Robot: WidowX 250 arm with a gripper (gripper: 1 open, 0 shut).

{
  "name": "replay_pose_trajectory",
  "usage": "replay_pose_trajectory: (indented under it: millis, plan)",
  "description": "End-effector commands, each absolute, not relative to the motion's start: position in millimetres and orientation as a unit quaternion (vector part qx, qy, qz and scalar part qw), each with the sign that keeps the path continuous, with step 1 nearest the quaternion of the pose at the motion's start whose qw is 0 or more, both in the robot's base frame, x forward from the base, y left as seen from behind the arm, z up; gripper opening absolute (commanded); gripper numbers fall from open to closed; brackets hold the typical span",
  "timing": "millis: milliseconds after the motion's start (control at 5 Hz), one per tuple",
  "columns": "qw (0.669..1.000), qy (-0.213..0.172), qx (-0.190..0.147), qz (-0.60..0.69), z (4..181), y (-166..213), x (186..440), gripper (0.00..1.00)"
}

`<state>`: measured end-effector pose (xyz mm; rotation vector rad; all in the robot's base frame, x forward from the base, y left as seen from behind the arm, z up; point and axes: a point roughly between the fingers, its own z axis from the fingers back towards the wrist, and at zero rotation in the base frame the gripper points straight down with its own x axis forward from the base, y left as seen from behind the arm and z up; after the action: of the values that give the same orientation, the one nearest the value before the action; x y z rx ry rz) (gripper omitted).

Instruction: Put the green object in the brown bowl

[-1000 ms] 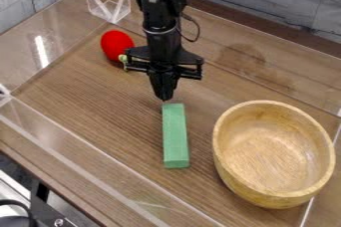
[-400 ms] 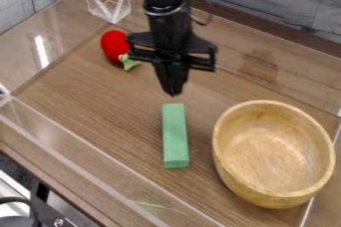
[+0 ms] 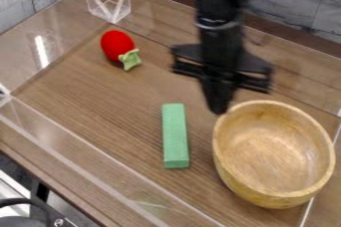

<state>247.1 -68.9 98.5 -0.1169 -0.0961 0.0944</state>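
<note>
The gripper [image 3: 218, 105] is seen well to the right of where it was a second ago: then it hung directly above the far end of the green object [image 3: 174, 135], now it is positioned at the far-left rim of the brown bowl [image 3: 274, 151], slightly blurred from motion. It is pointed straight down. The fingers are pressed fully together and nothing is held between them; no green is seen at the tip.

The green object is unchanged: it is lying flat on the wooden table [image 3: 94, 102], long axis roughly toward the camera, just left of the bowl and not touching it. It has not been lifted or shifted across the three views. The bowl is empty and has not been moved either. The red strawberry toy [image 3: 118, 44] is left at the back left, well apart from everything.

Reading for the task: the bar has not been picked up, so the travel toward the bowl is made empty-handed. The placing step cannot be counted as begun. It is judged that either the grasp was missed or a push is being set up; which one cannot be told. A return to the bar with opened fingers is likely needed.
</note>
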Motion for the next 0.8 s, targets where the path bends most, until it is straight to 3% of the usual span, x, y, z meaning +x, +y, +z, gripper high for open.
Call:
replay_pose_trajectory:
  millis: [0, 200, 400, 600]
  plan:
    - [0.995, -0.065, -0.07, 0.004, 106.6, -109.2, 238.7, 0.0]
    - [0.994, -0.067, -0.08, -0.024, 100.0, -135.1, 221.2, 0.0]
    - [0.993, -0.073, -0.08, -0.043, 91.8, -141.8, 219.7, 0.0]
    - [0.993, -0.075, -0.081, -0.043, 92.5, -141.7, 219.4, 1.0]
